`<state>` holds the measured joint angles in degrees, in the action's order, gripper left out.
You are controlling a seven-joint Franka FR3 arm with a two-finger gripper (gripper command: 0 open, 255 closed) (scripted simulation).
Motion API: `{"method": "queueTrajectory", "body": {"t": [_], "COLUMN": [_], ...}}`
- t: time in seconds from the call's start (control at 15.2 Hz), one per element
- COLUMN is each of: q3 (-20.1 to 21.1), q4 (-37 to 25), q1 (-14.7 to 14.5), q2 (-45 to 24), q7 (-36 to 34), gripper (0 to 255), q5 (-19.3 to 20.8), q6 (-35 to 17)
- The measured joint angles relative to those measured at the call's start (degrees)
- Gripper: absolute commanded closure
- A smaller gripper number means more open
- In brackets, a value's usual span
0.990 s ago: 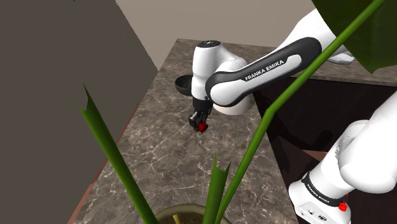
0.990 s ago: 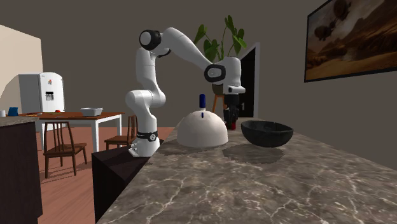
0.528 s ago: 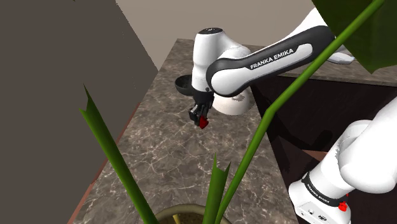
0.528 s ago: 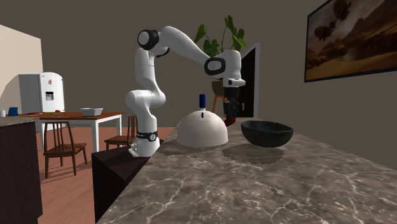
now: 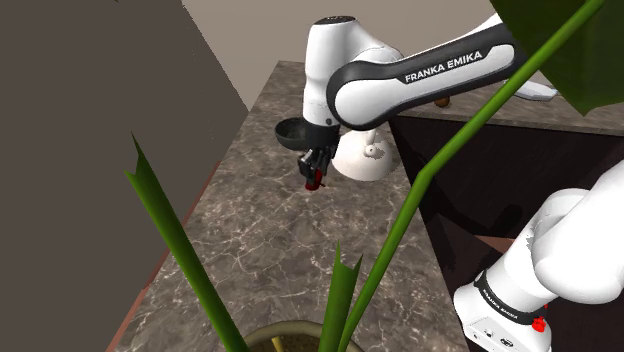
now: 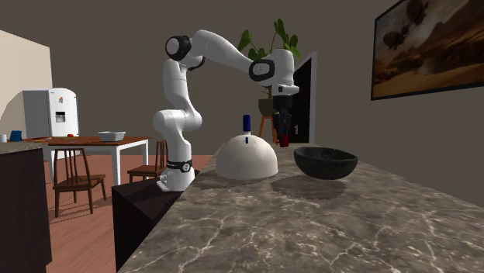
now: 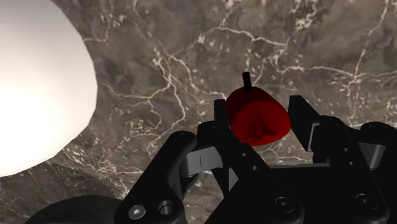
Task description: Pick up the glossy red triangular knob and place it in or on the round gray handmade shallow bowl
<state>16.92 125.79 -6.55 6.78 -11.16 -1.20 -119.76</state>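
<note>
Red and glossy, the small triangular knob [image 7: 257,121] hangs clasped between the fingers of the black gripper [image 7: 259,112], clear of the marbled desk [image 5: 250,240] and near the dark bowl [image 5: 290,132]. It looks light, rigid and slick, so a squeeze across its body seems the surest hold.

The worktop [image 6: 310,225] under me is dark veined marble. Grey-brown walls [image 6: 116,54] close the room, and one carries a framed painting [image 6: 430,48]. Beyond stand a white fridge [image 6: 50,112], a wooden dining table [image 6: 97,142] with chairs [image 6: 74,174] on a reddish floor [image 6: 77,229], and a leafy plant [image 6: 271,39] beside what may be a doorway [image 6: 304,97].
</note>
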Motion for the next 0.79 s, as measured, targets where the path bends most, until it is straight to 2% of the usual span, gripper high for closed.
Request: {"method": "queueTrajectory", "body": {"t": [0.79], "q3": [-0.36], "q4": [-6.89], "q1": [0.05], "q2": [2.4], "q7": [0.54], "gripper": [255], "q5": [-0.6], "q6": [9.2]}}
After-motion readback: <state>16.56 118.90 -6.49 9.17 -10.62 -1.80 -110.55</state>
